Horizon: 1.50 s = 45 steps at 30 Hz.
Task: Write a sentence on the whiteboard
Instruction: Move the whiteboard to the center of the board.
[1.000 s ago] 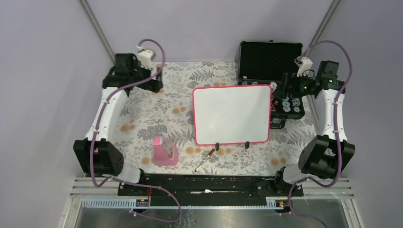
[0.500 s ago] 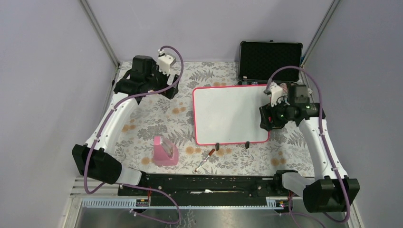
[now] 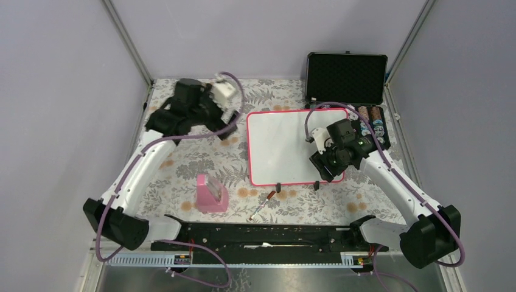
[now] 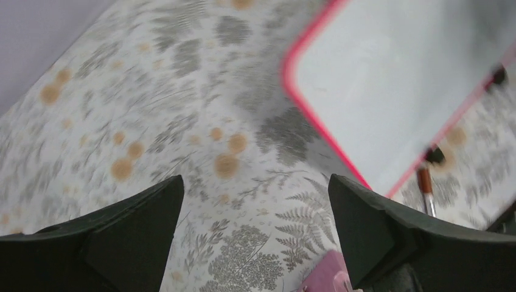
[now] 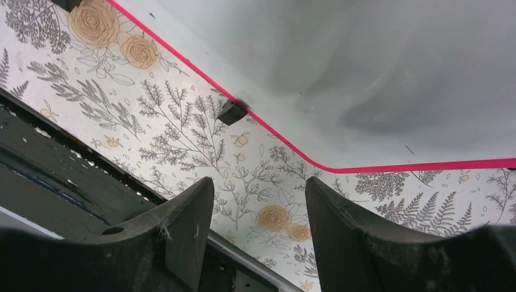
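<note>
The whiteboard (image 3: 280, 146) lay flat on the flowery surface (image 3: 188, 161). The left fingers (image 4: 128, 237) were wide apart and empty. The right fingers (image 5: 176, 237) were apart too, above its near corner.

The left fingers (image 4: 131, 240) fill the bottom corners as two dark wedges, standing wide apart with nothing between them but the table (image 4: 152, 109), whose cloth is printed with grey ferns and orange blossoms. At the upper right lies the whiteboard (image 4: 389, 85), somewhat blurred, its glossy white face bounded by a thin pink-red frame with a rounded corner toward the middle of the view. A small black foot (image 4: 435, 156) sits on its lower long edge. Just beside that foot lies a marker (image 4: 426, 188) with a reddish-brown end. A pink object (image 4: 328, 277) pokes in at the bottom edge, next to the right-hand finger. A pale purple wall (image 4: 30, 30) shows at the upper left.
</note>
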### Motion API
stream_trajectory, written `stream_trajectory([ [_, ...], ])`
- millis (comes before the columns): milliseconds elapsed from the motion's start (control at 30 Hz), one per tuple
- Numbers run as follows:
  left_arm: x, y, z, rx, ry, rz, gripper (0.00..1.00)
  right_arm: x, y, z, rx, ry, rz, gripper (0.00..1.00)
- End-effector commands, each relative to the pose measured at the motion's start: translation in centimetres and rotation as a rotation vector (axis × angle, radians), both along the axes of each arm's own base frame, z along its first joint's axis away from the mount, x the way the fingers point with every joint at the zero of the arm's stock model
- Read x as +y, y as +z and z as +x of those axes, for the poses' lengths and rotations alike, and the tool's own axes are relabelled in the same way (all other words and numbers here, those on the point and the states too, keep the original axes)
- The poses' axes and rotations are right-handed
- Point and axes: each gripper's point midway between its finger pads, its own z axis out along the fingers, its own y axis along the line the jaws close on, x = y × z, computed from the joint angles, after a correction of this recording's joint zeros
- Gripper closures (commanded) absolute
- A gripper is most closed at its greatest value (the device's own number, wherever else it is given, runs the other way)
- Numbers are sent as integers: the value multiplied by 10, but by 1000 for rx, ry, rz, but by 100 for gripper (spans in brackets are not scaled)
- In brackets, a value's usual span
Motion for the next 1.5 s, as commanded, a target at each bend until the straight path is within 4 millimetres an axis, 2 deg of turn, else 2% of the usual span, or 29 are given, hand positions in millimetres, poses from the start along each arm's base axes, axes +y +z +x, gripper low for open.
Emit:
stream_trajectory([
  [0, -61, -38, -63, 14, -517, 303, 1, 8, 21, 18, -65, -60, 38, 37],
  [33, -72, -49, -78, -20, -634, 388, 1, 9, 25, 20, -75, -69, 45, 37],
  [167, -88, -79, -116, -160, -969, 598, 2, 7, 36, 24, -114, -108, 56, 36],
  [300, -125, -100, -151, -212, -1285, 734, 16, -4, 39, 29, -120, -165, 64, 35],
  [400, -139, -119, -166, -272, -1493, 848, 23, -2, 44, 33, -90, -202, 126, 35],
  [567, -152, -140, -170, -442, -1753, 950, 37, -5, 52, 38, -78, -245, 174, 35],
  [833, -181, -177, -167, -500, -1894, 1048, 59, -9, 58, 40, -87, -273, 198, 33],
  [1133, -212, -207, -167, -487, -1934, 1043, 59, -11, 60, 44, -85, -290, 217, 33],
  [1467, -213, -233, -154, -457, -1941, 1128, 57, -14, 62, 43, -93, -301, 223, 32],
])
